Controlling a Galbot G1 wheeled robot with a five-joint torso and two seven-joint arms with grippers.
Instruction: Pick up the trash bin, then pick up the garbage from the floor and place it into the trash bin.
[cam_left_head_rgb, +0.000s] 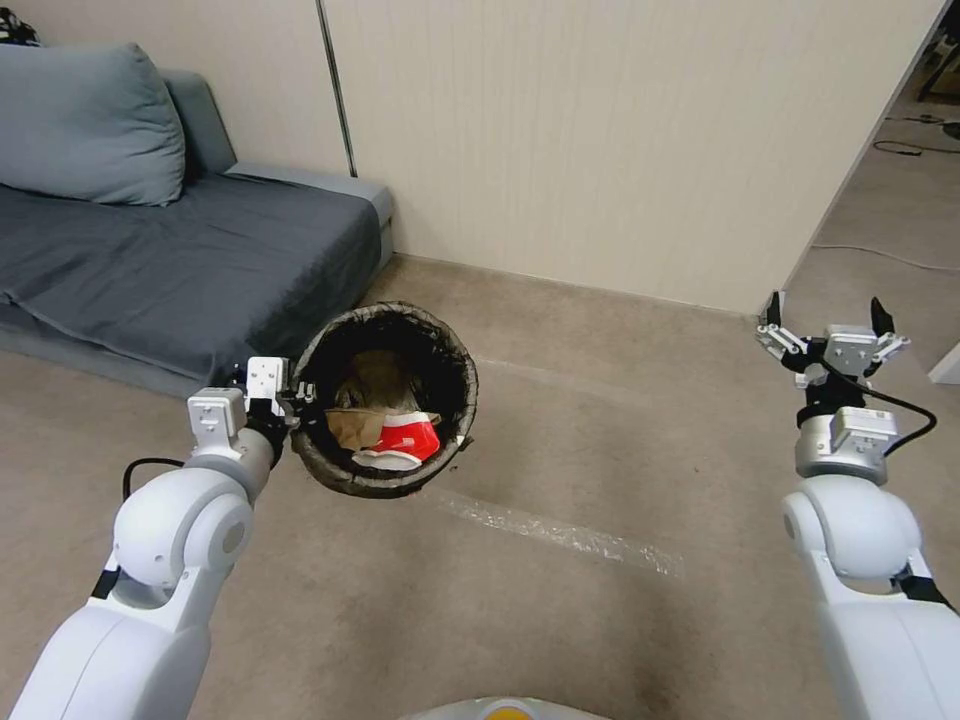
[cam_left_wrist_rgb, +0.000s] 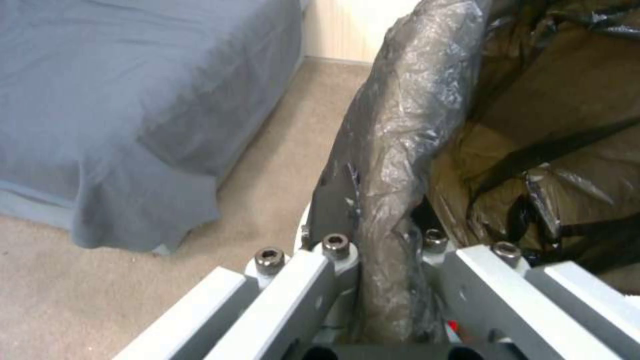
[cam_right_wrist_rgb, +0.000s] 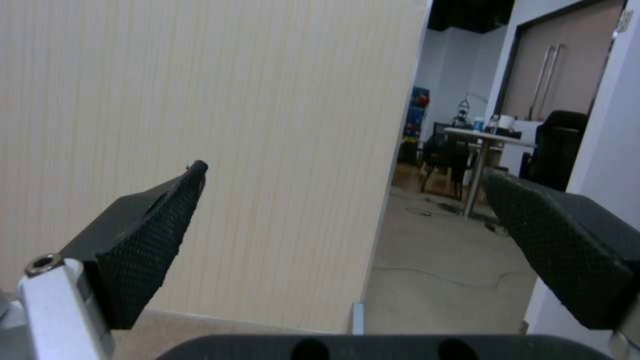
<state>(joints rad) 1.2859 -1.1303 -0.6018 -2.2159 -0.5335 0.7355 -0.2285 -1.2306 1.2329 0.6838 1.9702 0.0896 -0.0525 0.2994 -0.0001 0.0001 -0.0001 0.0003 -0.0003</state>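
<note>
The grey sofa stands left of the trash bin, its draped cover hanging close beside the bin's rim, so a swing that way could brush the fabric. Next comes the left end effector, clamped on the bin's near left rim, with the folded dark bag squeezed between its fingers; the bin hangs above the floor from this one edge grip. That is the likely weak point: the plastic liner is slick, and a slip or a tilt could spill what lies inside, a brown paper bag and a red-and-white crushed cup. Right of the bin the carpet carries a pale tape line, and I see no loose litter on it. Behind the bin the beige wall panel limits any forward drive. Far right of the bin, the right end effector hovers empty, fingers spread wide apart.
</note>
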